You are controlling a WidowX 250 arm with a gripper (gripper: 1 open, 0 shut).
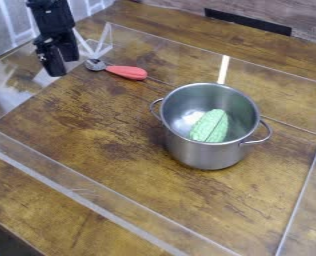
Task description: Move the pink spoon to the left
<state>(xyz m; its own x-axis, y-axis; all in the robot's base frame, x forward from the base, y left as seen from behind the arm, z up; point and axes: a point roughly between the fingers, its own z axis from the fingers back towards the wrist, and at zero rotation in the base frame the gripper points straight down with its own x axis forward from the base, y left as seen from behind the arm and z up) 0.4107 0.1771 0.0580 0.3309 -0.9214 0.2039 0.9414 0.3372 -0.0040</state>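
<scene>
Just right of the end effector (57, 62), whose fingers stood spread and empty, lay the pink spoon (125, 72) on the counter (107, 130).

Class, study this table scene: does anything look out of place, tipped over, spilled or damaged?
Nothing is spilled, tipped or broken. The steel pot stands upright on the wooden table with a green ribbed item resting inside it. The pink spoon lies flat near the far left corner, beside the gripper, whose jaws are open.
</scene>
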